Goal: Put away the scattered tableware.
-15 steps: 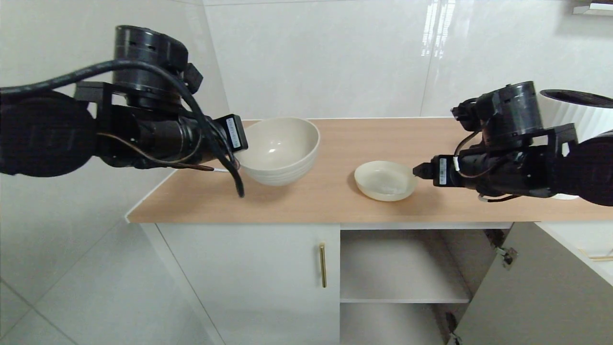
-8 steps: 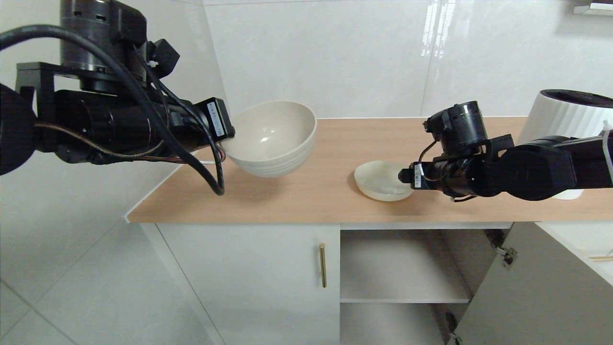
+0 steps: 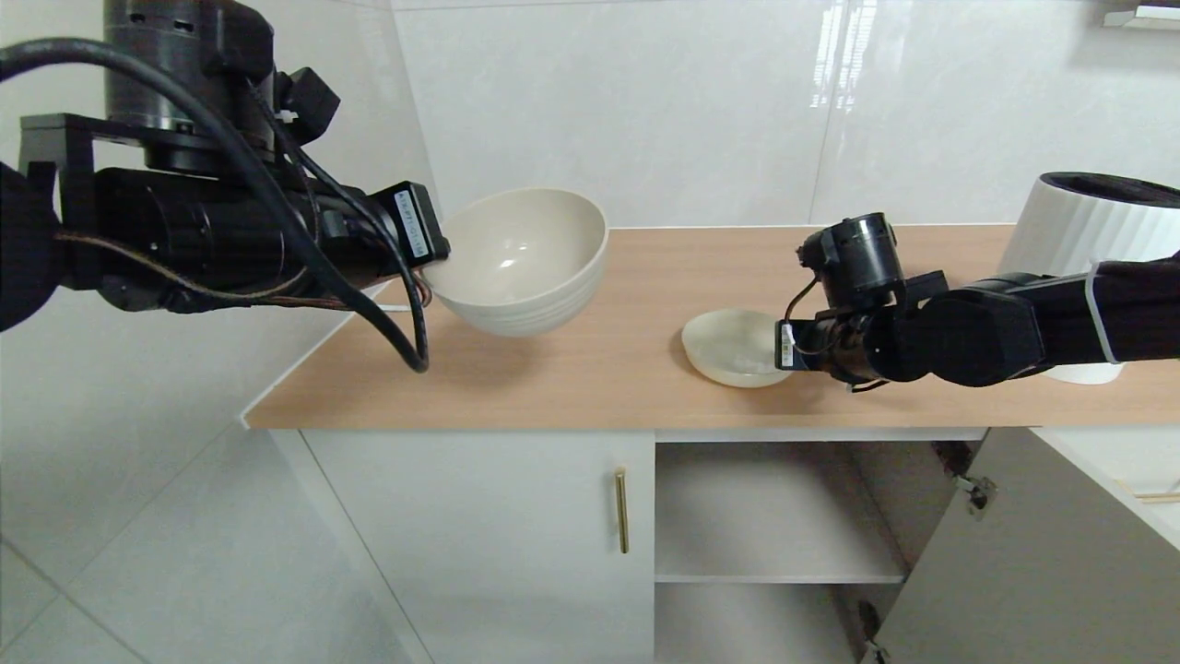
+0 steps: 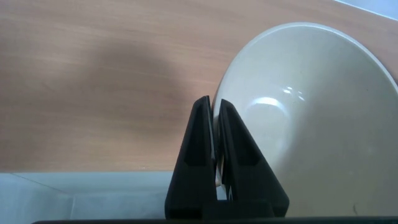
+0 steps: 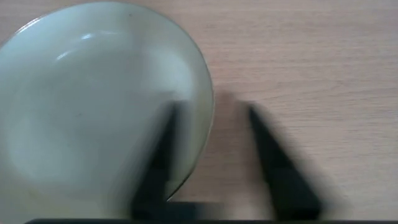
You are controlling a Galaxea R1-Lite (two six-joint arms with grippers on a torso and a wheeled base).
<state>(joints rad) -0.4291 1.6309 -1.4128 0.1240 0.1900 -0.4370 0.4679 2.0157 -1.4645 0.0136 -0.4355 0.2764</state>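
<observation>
The biggest thing here is a white cupboard (image 3: pixel 479 535) with a wooden counter (image 3: pixel 627 397) on top. Its left door is shut and has a thin gold handle (image 3: pixel 620 509). Its right door (image 3: pixel 1014 553) hangs open, and you can see a shelf (image 3: pixel 774 563) inside. At the right end of the counter, nearer the front edge, stands a tall white pot (image 3: pixel 1079 231) with ridges down its side. Over the left end of the counter a big cream bowl (image 3: pixel 525 254) is held up in the air, tipped a little, and its shadow lies on the wood below. The left gripper (image 3: pixel 431 263) has the bowl by its rim, pinched tight with one finger inside and one outside. A small, shallow cream dish (image 3: pixel 733 346) sits flat on the counter, close to the front edge and just above the open side of the cupboard. The right gripper (image 5: pixel 211 112) is low at the dish's right rim. It is closing, with one finger over the inside of the dish and the other over the bare wood beside it.
</observation>
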